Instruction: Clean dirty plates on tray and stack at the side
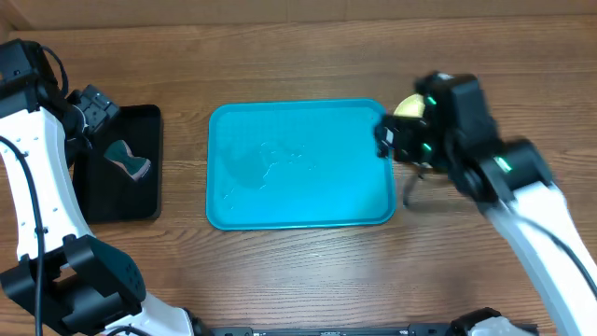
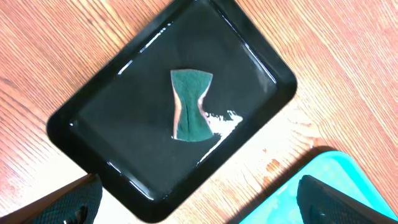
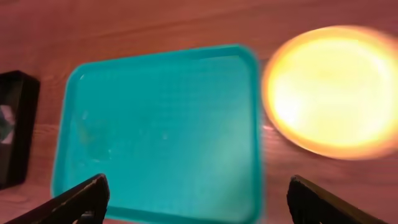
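The left claw stands wide open, the green sponge lying in the black tray ahead of its fingertips. The right claw is spread open above the turquoise tray, with a yellow-green plate ahead to its right, just beside the tray's rim.

The wooden worktop is carrying a black tray, the turquoise tray and, just beside it, a yellow plate.
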